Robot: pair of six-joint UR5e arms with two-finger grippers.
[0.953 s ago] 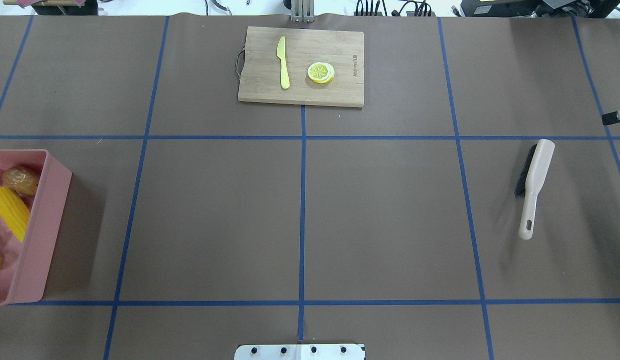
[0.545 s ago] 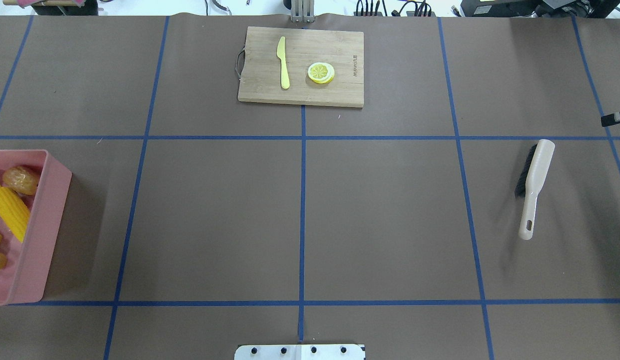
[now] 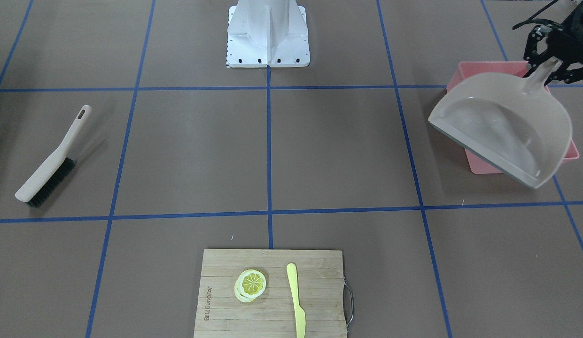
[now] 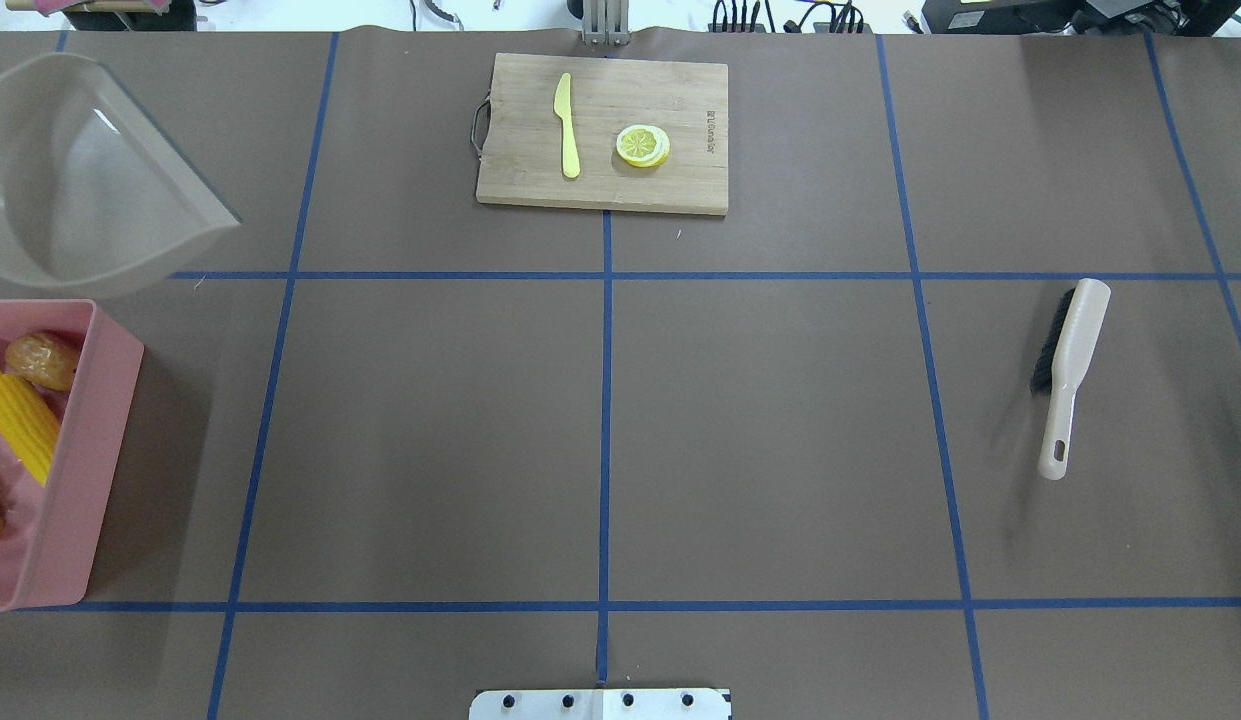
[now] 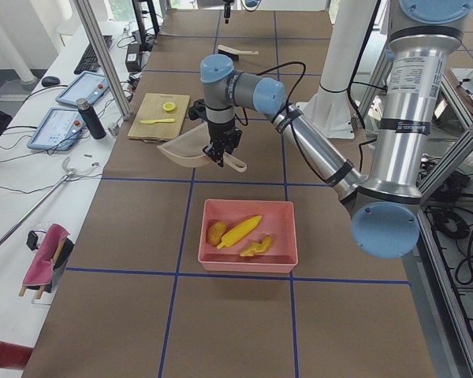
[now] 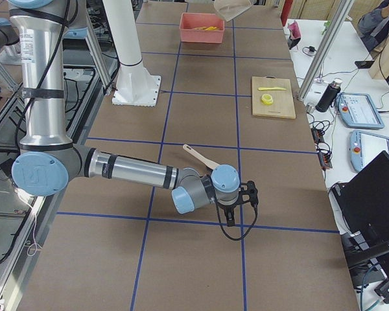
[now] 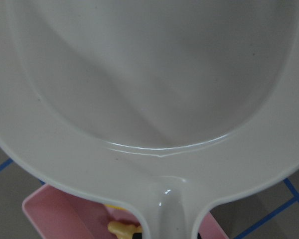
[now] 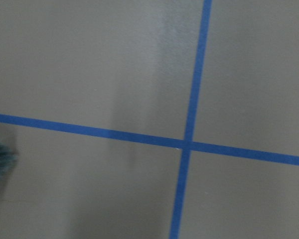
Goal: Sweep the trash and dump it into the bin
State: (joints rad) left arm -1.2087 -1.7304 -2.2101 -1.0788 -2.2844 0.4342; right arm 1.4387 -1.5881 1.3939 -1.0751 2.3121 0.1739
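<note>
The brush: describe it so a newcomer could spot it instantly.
On the brown table gridded with blue tape, go to the robot's right side, far from the wooden cutting board. The brush lies alone: a beige handle with a hang hole and black bristles along one edge, unlike the all-yellow knife and lemon slice.
</note>
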